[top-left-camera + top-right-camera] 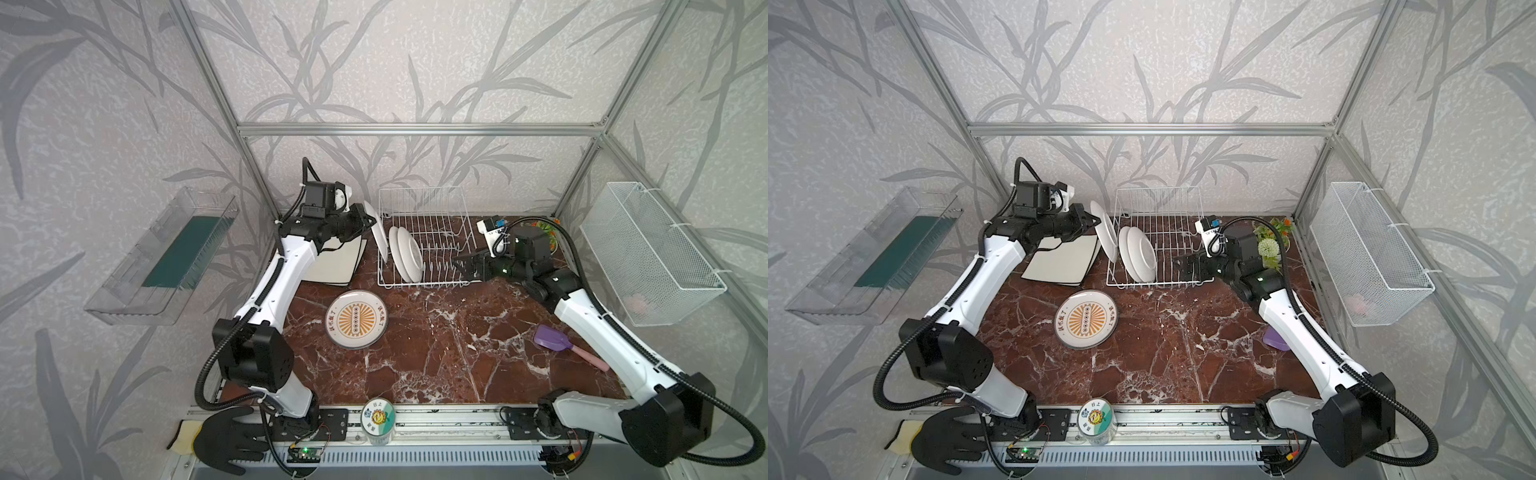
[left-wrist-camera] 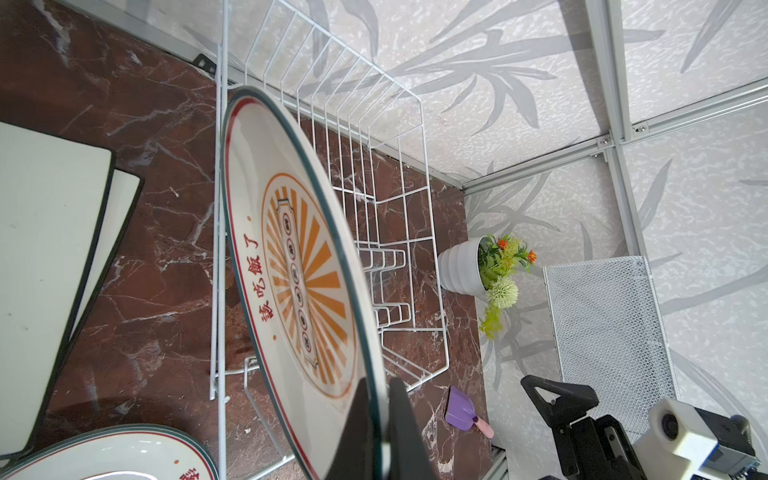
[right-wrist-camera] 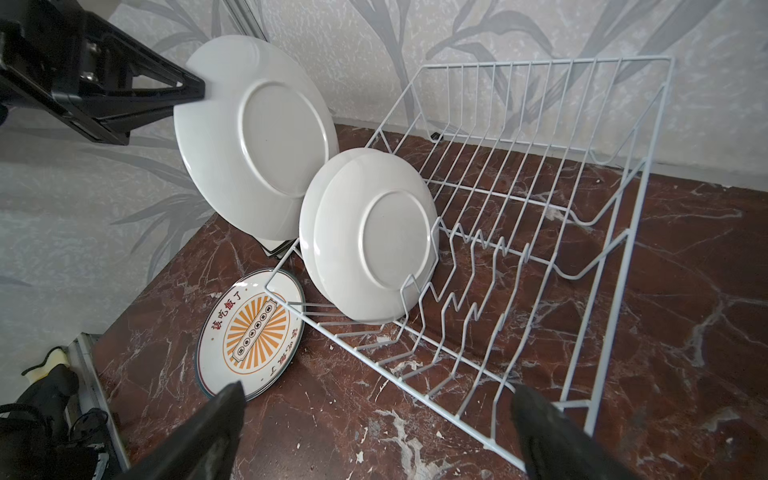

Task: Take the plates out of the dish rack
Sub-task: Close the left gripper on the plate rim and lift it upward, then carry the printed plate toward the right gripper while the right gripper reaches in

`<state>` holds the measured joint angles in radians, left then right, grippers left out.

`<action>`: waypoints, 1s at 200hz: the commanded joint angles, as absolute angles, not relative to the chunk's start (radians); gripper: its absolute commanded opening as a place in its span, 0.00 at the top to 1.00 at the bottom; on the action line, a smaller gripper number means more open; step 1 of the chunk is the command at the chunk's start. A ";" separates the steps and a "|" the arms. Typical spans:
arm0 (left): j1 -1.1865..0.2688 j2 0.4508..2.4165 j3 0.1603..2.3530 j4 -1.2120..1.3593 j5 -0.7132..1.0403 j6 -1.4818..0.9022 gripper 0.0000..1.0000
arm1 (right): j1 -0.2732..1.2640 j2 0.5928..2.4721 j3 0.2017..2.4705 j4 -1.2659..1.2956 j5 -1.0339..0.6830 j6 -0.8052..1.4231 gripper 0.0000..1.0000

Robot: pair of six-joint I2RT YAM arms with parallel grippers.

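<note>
left gripper [image 1: 368, 222] squeezes a tilted white plate [image 1: 377, 239], mid frame, at the dish rack [image 1: 436, 232] left edge, two plates [image 1: 409, 257] standing inside, right gripper [image 1: 460, 266] wide open, holding nothing

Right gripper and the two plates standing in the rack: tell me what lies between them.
Only empty tines of the dish rack lie between the right gripper and the two plates, as the right wrist view shows.
</note>
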<state>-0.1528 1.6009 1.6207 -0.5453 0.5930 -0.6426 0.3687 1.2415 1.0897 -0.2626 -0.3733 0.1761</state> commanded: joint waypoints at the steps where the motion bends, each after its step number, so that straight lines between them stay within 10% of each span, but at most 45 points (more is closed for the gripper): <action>1: -0.152 1.532 1.682 -0.484 0.606 -0.580 1.00 | 0.374 1.249 1.119 -0.276 -0.348 0.230 0.01; 200: -0.648 1.449 1.720 -0.743 -0.057 0.566 1.00 | 0.343 1.498 1.462 -0.240 -0.488 0.829 0.01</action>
